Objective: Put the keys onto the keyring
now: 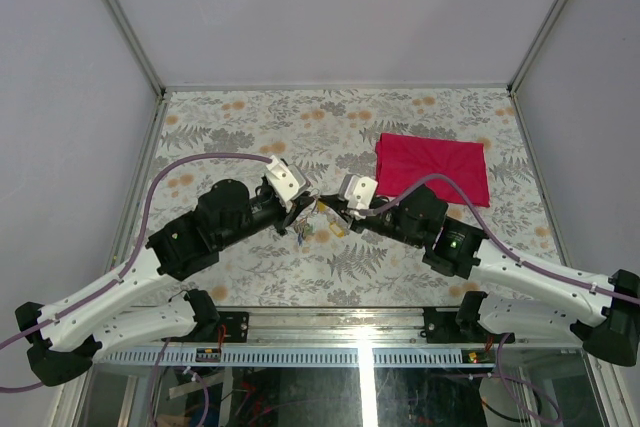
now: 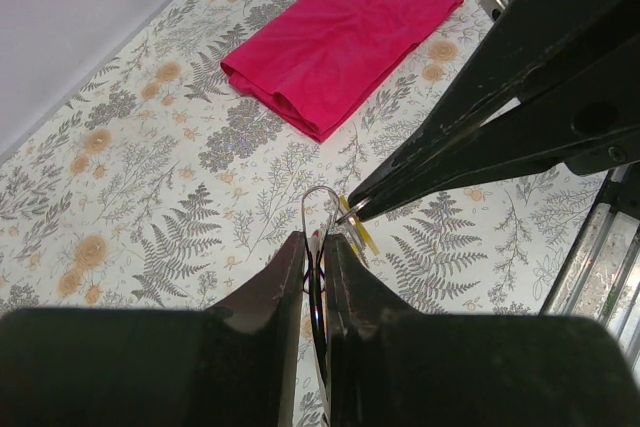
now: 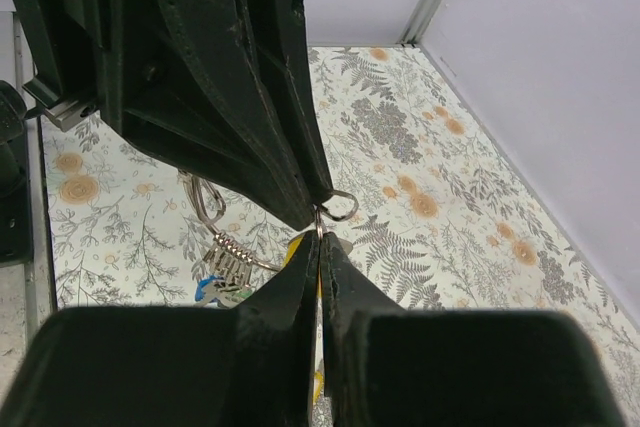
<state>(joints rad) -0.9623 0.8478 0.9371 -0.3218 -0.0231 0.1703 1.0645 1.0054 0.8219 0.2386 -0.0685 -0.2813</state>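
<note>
My left gripper (image 2: 316, 239) is shut on the thin silver keyring (image 2: 318, 188), which runs edge-on between its fingers with a loop poking out past the tips. My right gripper (image 3: 319, 239) is shut on the same thin wire, and its tips (image 2: 355, 209) meet the ring's loop (image 3: 353, 205). The yellow key (image 2: 366, 238) hangs just below those tips. Other keys (image 3: 222, 269), with blue and green heads, dangle in a bunch from the wire under the left fingers. In the top view both grippers (image 1: 303, 209) (image 1: 330, 209) meet nose to nose above the table's middle.
A folded red cloth (image 1: 432, 169) lies at the back right of the floral tabletop (image 1: 250, 127). White walls with metal frame posts close in the table on three sides. The arms' bases and a rail run along the near edge.
</note>
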